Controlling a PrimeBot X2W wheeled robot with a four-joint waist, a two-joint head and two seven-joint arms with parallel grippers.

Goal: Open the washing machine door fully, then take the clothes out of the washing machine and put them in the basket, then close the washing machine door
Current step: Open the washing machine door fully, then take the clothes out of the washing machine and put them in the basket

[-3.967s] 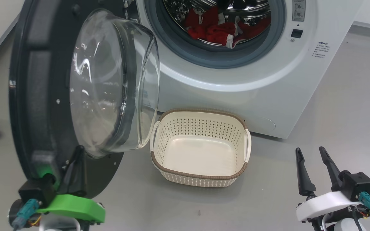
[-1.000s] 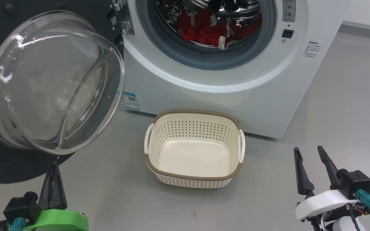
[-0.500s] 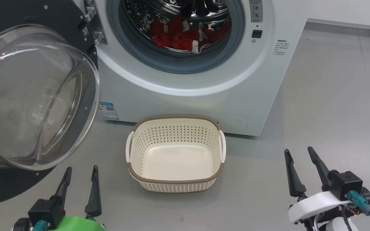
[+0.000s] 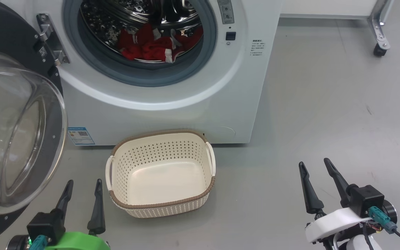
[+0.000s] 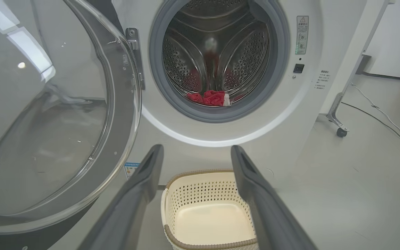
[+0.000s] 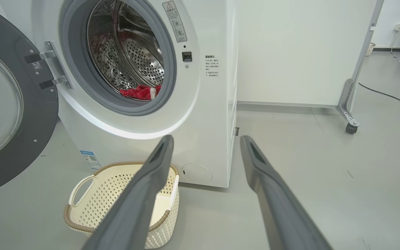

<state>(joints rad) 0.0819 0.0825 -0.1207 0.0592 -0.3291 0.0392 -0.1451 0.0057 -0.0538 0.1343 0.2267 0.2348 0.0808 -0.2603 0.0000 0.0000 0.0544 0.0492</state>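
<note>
At the far left the washing machine door (image 4: 16,132) stands swung wide on its hinge, its glass bowl bulging outward. Just below it, near the door's lower black rim, the left gripper (image 4: 84,182) hovers over the floor (image 4: 325,104), fingers spread wide apart and holding nothing. Just to its right the basket (image 4: 161,134) sits on the floor, empty, close in front of the washing machine (image 4: 172,104). Above it, inside the steel drum, the clothes (image 4: 151,47) lie in a red heap at the bottom. Well to the right, the right gripper (image 4: 314,162) hangs above the floor, fingers spread just as wide, gripping nothing.
</note>
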